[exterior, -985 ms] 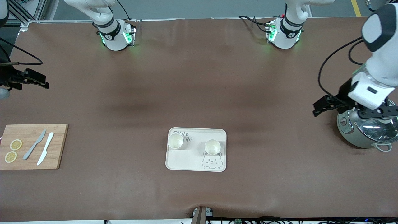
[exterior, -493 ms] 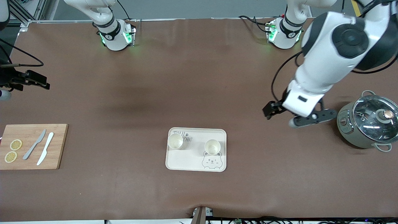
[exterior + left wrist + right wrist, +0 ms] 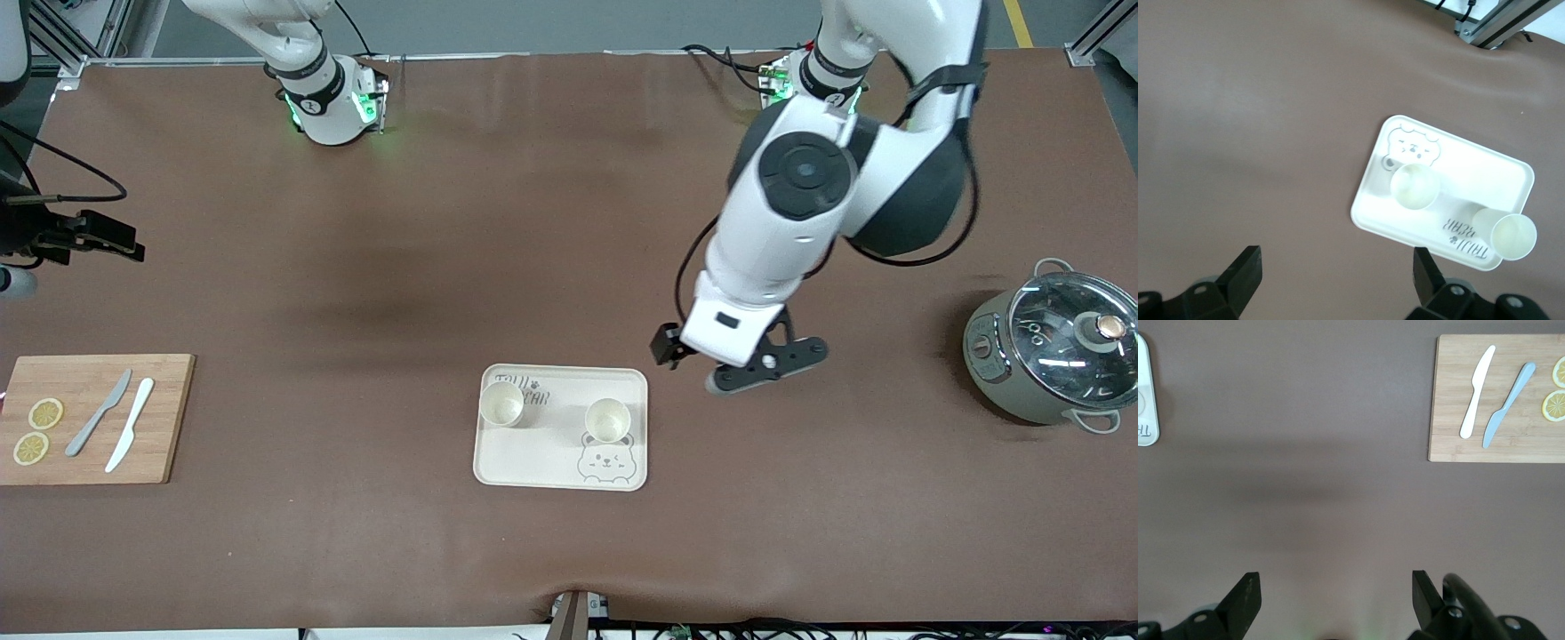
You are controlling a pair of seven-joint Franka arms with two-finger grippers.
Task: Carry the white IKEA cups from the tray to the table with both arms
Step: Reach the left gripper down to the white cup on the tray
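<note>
Two white IKEA cups stand upright on the bear-print tray [image 3: 551,462]: one [image 3: 501,403] at its corner toward the right arm's end, the other [image 3: 608,420] just above the bear print. Both also show in the left wrist view, the bear-side cup [image 3: 1413,186] and the corner cup [image 3: 1511,235], on the tray [image 3: 1471,173]. My left gripper [image 3: 747,369] [image 3: 1337,267] is open and empty, over bare table beside the tray toward the left arm's end. My right gripper [image 3: 98,236] [image 3: 1337,593] is open and empty, over bare table at the right arm's end.
A wooden cutting board [image 3: 89,391] [image 3: 1451,420] with a grey knife [image 3: 100,412], a white knife [image 3: 131,424] and two lemon slices [image 3: 45,413] lies at the right arm's end. A grey-green pot with glass lid [image 3: 1049,356] stands at the left arm's end.
My left arm has swung from over the pot across the table to beside the tray. The right gripper has barely moved. The cups have not moved.
</note>
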